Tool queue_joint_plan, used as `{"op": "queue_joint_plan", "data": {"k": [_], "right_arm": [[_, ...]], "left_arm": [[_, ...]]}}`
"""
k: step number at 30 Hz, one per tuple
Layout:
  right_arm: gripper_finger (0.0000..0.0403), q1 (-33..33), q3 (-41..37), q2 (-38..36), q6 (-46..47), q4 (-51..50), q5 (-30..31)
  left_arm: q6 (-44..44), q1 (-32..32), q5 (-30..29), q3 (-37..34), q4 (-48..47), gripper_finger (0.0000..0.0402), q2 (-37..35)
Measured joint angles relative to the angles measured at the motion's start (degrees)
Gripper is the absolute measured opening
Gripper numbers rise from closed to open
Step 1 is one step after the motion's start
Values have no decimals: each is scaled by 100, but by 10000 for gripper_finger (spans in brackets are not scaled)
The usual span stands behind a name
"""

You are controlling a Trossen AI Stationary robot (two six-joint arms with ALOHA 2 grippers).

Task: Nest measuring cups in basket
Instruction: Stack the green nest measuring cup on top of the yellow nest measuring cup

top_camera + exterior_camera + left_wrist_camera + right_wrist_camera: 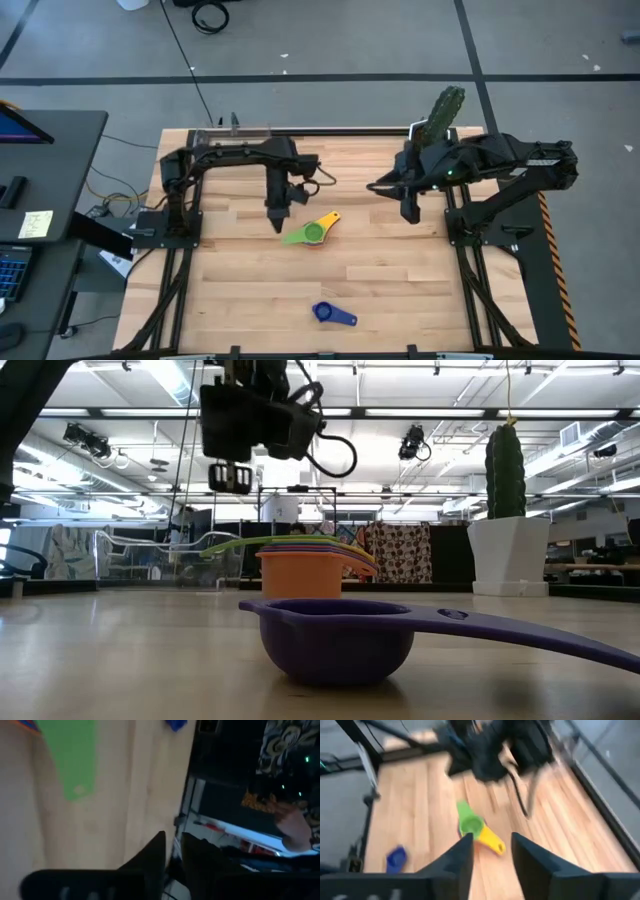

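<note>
A nested stack of measuring cups (312, 232) rests on the table's middle. A green cup is on top, its handle (72, 755) pointing near-left, and a yellow handle (492, 842) sticks out far-right. In the low view an orange cup (298, 575) shows at the bottom. A dark blue cup (325, 312) sits alone by the near edge, upright on its base (335, 645). My left gripper (279, 222) hangs above the table just left of the stack, open a little and empty (230, 478). My right gripper (410, 212) hovers right of the stack, open and empty (492, 850). A clear bin seems to stand at the far edge (243, 130).
A white pot with a tall green cactus (445, 115) stands at the far right of the table, behind my right arm (508, 555). Bare wood lies between the stack and the dark blue cup. A desk with a laptop (20, 200) stands off the table's left.
</note>
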Motion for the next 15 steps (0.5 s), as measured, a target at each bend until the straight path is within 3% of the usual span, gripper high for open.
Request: {"op": "queue_joint_plan", "data": {"k": [3, 7, 11, 15], "right_arm": [[88, -40, -27, 0, 147, -414, 14], [17, -131, -276, -4, 113, -582, -115], [12, -242, -745, -11, 131, -709, -238], [6, -300, -1351, -9, 36, -665, -533]], "left_arm": [[-165, -243, -3, 0, 20, 16, 0], [-503, -633, -15, 0, 147, 8, 0], [-1021, -1007, -104, 0, 504, 6, 0], [-1799, -1248, -630, 0, 945, 4, -2]]}}
